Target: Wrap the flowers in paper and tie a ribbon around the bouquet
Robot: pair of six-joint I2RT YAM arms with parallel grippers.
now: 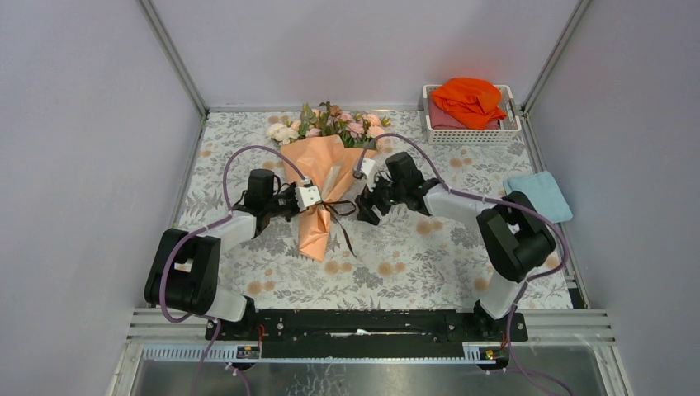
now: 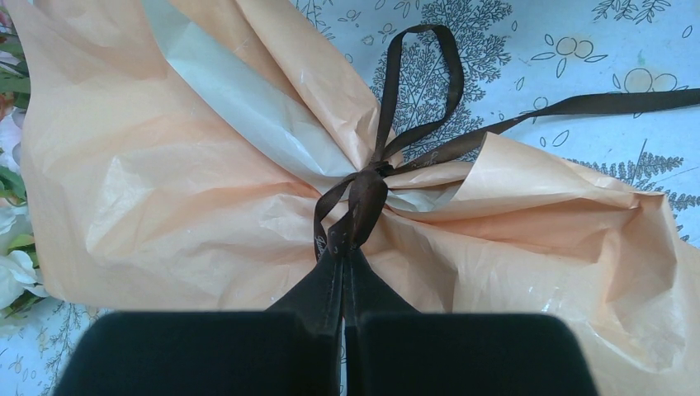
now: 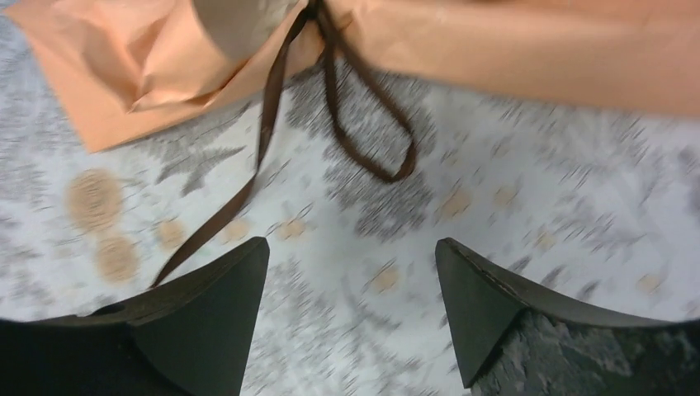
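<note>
A floral-print table covering (image 1: 396, 264) spreads over the surface, a white lattice basket (image 1: 466, 137) at its far right corner holds a bright orange cloth (image 1: 470, 101) heaped on a pinkish-red cloth (image 1: 442, 120), and a light blue cloth (image 1: 539, 195) lies flat near the right edge.

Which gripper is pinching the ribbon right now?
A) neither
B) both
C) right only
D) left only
D: the left gripper is shut on a loop of the ribbon at its knot, while the right gripper is open, with its jaws wide apart and nothing between them.
</note>
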